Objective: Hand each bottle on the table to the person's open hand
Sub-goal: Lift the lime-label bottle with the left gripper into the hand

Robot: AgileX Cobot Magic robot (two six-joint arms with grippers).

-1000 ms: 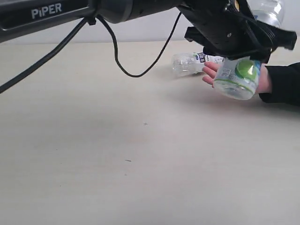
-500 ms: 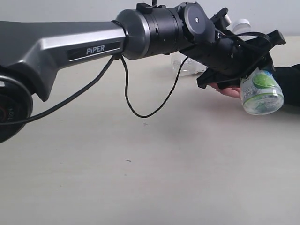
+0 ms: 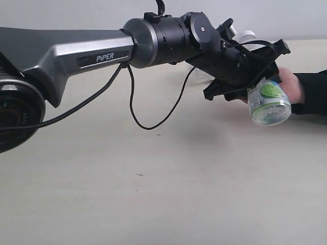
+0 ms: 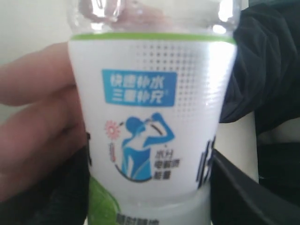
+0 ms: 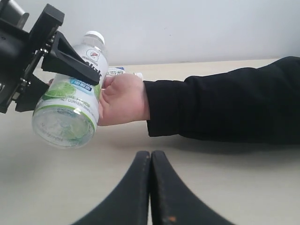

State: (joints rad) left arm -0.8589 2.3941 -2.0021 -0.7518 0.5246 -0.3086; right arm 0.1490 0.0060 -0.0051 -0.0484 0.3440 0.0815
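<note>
**Green-and-white bottle clamped in the left claw, against the person's hand**

The left claw (image 3: 258, 81) reaches across to the right side of the exterior view and is closed on a small bottle (image 3: 266, 102) with a green-and-white label, its two black fingers pressing the label from opposite sides. The bottle is clear of the table (image 3: 153, 194), tilted, with its clear base toward the exterior camera and its white cap at the far, higher end. The person's hand (image 3: 292, 84) lies just behind the bottle and touches it; in the left wrist view the person's fingers (image 4: 37, 117) rest along one side of the label, and a black sleeve (image 4: 262, 70) shows on the other side. Whether the hand has actually closed on the bottle I cannot tell.

The right claw (image 5: 151, 157) has its fingers pressed together with nothing between them; it sits low over the table, pointing toward the sleeve and apart from it.

Part of a second bottle (image 5: 119, 71) shows on the table just behind the hand; most of it is hidden. A black cable (image 3: 134, 109) hangs in a loop below the left arm.
</note>
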